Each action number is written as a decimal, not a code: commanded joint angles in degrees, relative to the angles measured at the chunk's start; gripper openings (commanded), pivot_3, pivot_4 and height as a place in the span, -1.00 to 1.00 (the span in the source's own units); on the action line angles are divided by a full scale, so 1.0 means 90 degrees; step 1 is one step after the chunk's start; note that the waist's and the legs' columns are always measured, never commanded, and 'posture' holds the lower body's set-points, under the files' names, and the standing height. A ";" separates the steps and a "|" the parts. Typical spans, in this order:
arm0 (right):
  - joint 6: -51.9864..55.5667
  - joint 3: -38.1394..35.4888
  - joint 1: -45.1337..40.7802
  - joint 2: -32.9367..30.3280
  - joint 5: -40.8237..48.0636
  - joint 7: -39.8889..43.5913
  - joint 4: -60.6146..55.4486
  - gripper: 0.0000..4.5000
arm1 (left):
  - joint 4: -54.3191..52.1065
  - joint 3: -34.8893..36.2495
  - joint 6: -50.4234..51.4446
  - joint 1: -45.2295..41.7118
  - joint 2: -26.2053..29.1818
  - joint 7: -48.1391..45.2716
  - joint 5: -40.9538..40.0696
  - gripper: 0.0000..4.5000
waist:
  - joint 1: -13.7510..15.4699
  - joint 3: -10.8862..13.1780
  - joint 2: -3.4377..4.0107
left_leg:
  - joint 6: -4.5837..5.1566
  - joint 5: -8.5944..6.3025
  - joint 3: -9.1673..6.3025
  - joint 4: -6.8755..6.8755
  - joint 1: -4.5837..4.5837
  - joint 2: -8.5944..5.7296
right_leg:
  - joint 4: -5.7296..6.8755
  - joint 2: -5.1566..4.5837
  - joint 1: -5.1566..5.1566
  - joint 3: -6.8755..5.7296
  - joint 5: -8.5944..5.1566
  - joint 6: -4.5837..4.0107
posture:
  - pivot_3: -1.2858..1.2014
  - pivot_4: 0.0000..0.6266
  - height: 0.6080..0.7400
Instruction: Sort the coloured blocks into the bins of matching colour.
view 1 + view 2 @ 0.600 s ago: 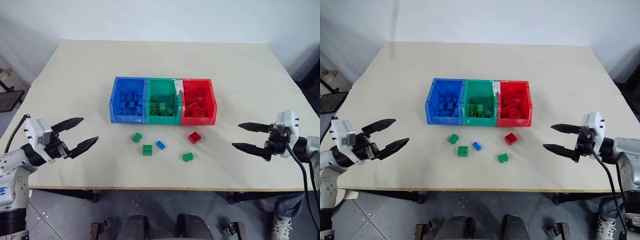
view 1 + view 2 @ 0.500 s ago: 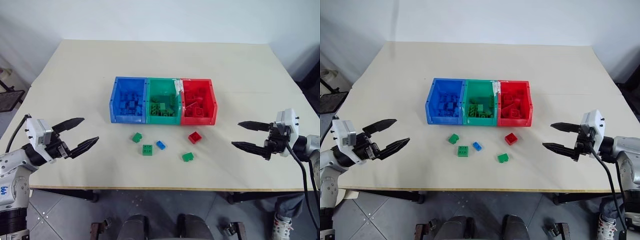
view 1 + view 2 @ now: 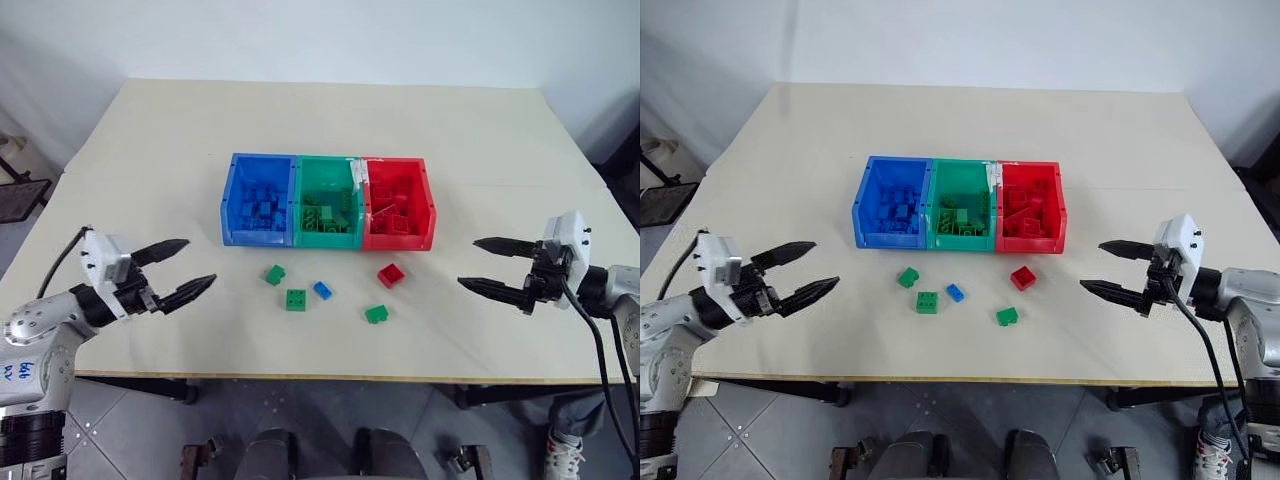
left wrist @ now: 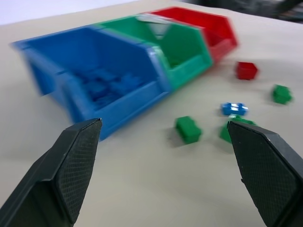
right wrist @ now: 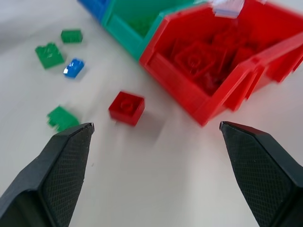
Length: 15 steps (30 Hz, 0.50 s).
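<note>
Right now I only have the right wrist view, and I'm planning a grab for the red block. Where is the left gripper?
Observer: The left gripper is open over the table's near left part, clear of the loose blocks.
Operator: Anything in the blue bin?
Observer: Yes, the blue bin holds blue blocks.
Operator: And my own gripper?
Observer: The right gripper is open, off to the right of the red block, not touching it.

Blocks (image 3: 323,289) on table (image 3: 150,150) before bins (image 3: 327,201)
</note>
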 commanded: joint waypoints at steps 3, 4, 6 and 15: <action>0.0205 -0.0987 0.1174 -0.0790 -0.0022 0.0281 -0.0561 0.97 | 0.0403 -0.0378 0.0005 -0.0431 0.0048 -0.0665 -0.0045 1.00 | 0.0080 0.0000 0.0001 | 0.0006 0.0000 0.0012 -0.0001 0.0000 -0.0006 | -0.0002 0.0007 -0.0001 -0.0009 0.0000 0.0000 | 0.03 -0.52 1.00; 0.0188 -0.1150 0.1374 -0.0859 -0.0020 0.0320 -0.0600 0.97 | 0.0519 -0.0435 -0.0065 -0.0512 0.0047 -0.0827 -0.0045 1.00 | 0.0078 0.0000 -0.0003 | 0.0008 0.0001 0.0012 0.0000 0.0001 -0.0008 | -0.0001 0.0009 -0.0001 -0.0014 0.0000 0.0000 | 0.03 -0.52 1.00; 0.0214 -0.1389 0.1620 -0.0907 0.0007 0.0288 -0.0695 0.97 | 0.0749 -0.0518 -0.0259 -0.0656 0.0018 -0.1075 0.0025 1.00 | 0.0079 -0.0001 -0.0004 | 0.0008 0.0001 0.0011 0.0001 0.0002 -0.0004 | -0.0004 0.0009 0.0002 -0.0019 0.0000 0.0000 | 0.03 -0.52 1.00; 0.0738 -0.0365 0.0810 -0.0704 -0.0241 -0.0320 -0.0821 0.97 | 0.1196 -0.0473 -0.0757 -0.0725 0.0048 -0.1925 0.0013 1.00 | -0.0017 -0.0001 -0.0005 | 0.0005 0.0002 0.0023 0.0002 0.0007 0.0007 | -0.0001 0.0007 -0.0002 -0.0026 0.0000 0.0000 | 0.03 -0.52 1.00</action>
